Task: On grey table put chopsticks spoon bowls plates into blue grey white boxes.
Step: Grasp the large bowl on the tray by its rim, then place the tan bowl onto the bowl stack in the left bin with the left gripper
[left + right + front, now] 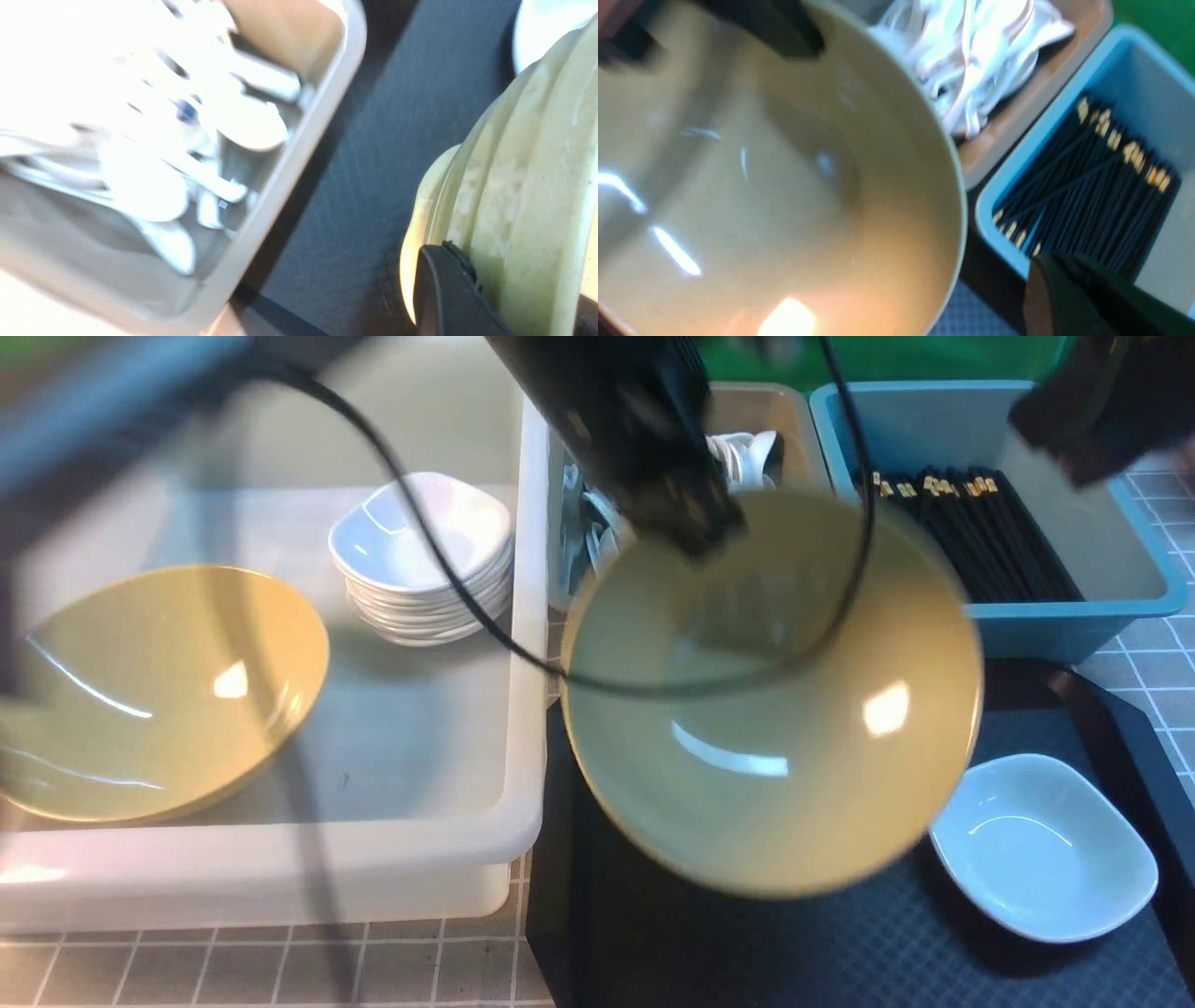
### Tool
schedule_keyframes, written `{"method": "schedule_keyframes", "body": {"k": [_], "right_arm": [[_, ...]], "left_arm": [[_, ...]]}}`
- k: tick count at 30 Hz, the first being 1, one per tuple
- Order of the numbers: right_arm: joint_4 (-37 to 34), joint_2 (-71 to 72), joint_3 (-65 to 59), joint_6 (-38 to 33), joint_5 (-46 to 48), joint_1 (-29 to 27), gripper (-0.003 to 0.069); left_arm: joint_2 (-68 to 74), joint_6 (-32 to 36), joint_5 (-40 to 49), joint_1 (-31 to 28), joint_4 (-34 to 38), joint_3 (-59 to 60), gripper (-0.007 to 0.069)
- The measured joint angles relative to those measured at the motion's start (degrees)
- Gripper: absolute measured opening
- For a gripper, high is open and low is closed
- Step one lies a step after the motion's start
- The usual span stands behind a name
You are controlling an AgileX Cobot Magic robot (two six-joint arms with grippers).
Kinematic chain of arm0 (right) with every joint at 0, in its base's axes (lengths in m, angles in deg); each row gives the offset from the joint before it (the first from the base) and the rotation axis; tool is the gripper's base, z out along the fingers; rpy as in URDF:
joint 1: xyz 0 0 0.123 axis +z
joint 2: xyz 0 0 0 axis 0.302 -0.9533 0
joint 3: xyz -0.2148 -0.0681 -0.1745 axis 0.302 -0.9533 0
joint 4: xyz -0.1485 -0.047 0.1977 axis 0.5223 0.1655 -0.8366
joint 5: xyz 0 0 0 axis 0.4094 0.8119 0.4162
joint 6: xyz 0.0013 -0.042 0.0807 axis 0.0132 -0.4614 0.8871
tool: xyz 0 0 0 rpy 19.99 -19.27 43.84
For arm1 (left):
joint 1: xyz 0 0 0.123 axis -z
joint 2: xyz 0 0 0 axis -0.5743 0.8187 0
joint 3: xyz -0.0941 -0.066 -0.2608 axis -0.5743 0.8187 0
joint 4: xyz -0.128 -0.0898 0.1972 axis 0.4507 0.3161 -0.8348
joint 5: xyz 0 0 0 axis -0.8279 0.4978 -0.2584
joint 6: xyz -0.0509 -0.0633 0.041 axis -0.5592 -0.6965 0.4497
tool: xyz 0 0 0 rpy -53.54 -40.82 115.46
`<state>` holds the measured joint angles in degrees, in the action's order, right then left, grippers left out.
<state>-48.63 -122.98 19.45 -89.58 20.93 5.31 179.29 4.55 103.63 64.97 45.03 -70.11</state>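
Since the wide glossy bowl [775,728] looks stiff and slippery, the left gripper [698,532] pinches its rim; the right gripper [1074,439] is pressed together, empty.

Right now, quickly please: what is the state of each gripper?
Left gripper: shut on the rim of the yellow bowl.
Right gripper: shut, holding nothing.

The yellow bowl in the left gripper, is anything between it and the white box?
Nothing solid. The yellow bowl, clamped in the left gripper above the dark tray, only has to clear the white box's right wall. Inside, the other bowl and plate stack leave bare floor. A black cable droops across it.
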Motion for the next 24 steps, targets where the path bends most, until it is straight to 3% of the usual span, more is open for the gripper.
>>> {"method": "schedule_keyframes", "body": {"k": [8,15,16,17,24], "right_arm": [[-12.6,0.2,1.3,-8.0,-1.0,0.0,-0.0001],[-16.4,0.2,1.3,-10.7,-1.4,0.0,-0.0001],[-16.4,0.2,1.3,-10.7,-1.6,0.0,-0.0001],[-16.4,-0.2,1.3,-11.0,-2.0,0.5,-0.0001],[-16.5,-3.7,1.3,-13.2,-2.5,4.2,-0.0001]], "left_arm": [[-14.1,-1.9,1.1,-18.5,4.9,4.4,0.0008],[-22.9,0.2,0.6,-45.4,9.5,23.7,0.0008],[-22.9,0.2,0.6,-45.4,9.5,23.7,0.0008],[-22.9,0.3,-0.2,-51.8,9.5,31.0,0.0008],[-19.3,1.2,-11.4,-57.3,8.2,41.7,0.0009]]}}
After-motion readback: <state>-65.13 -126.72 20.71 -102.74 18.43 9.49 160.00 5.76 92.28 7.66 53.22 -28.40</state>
